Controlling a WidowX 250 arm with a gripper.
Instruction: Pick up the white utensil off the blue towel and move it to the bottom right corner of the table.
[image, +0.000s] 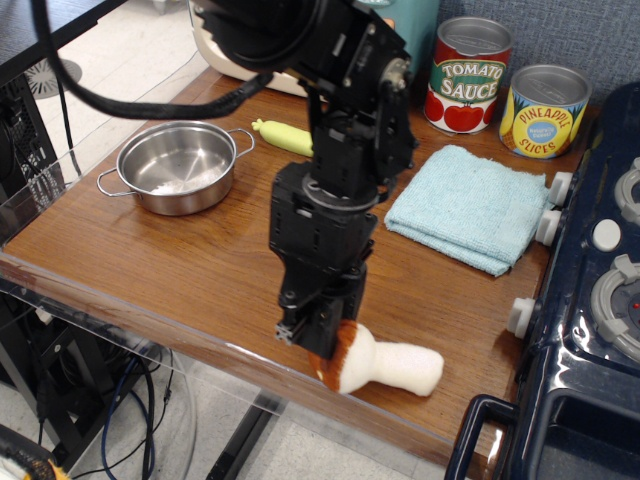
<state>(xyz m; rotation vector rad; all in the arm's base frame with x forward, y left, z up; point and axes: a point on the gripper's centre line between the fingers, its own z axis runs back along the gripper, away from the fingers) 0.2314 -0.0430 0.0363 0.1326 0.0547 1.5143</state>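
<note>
The gripper (322, 345) looked clamped on the white utensil (382, 364) by its brown cap, though the fingers were mostly hidden. It sat low on the table (180, 270), lower centre, well apart from the blue towel (470, 205) upper right.

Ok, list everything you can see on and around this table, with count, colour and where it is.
plush mushroom: 1, cream stem and reddish-brown cap, at the table's front edge near the right corner
towel: 1, light blue, folded, right side beside the stove
table: 1, brown wood grain
pot: 1, silver metal, two handles, left side
spoon handle: 1, yellow-green, behind the arm
tomato sauce can: 1, red and green label, back right
pineapple can: 1, yellow and blue label, back right
toy stove: 1, dark navy, right edge
gripper: 1, black, at the mushroom's cap end
</note>
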